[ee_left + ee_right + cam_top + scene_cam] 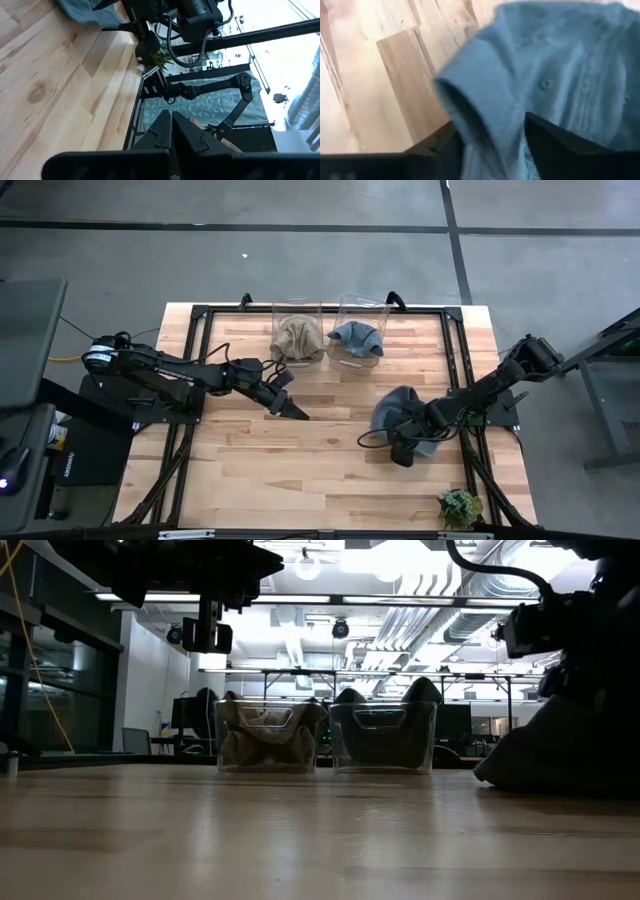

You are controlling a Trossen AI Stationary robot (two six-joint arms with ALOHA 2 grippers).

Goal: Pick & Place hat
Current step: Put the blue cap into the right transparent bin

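You have the right gripper (408, 448) down on a blue-grey hat (398, 416) lying on the wooden table (300, 470), in the right half and somewhat toward the near edge. In the right wrist view the two dark fingers (555, 150) stand apart on either side of a fold of the hat's (555, 75) cloth, with the fabric bunched between them; you cannot tell whether they are pressing on it or only straddling it. In the low view the hat (560, 755) sits as a dark mound on the tabletop at the right, touching the wood.

Your left gripper (296, 412) hangs near the middle of the table, well apart from the hat, and its fingers (192, 137) are pressed together with nothing between them.

At the far edge of the table you have two clear bins side by side. The left bin (298, 315) holds a tan hat (296, 340), and the right bin (364, 310) holds another blue-grey hat (356, 338). The low view shows both bins (268, 736) standing upright on the wood, just beside each other.

A small green plant (460, 507) sits close to the near right corner of the table, apart from the hat under your right gripper.
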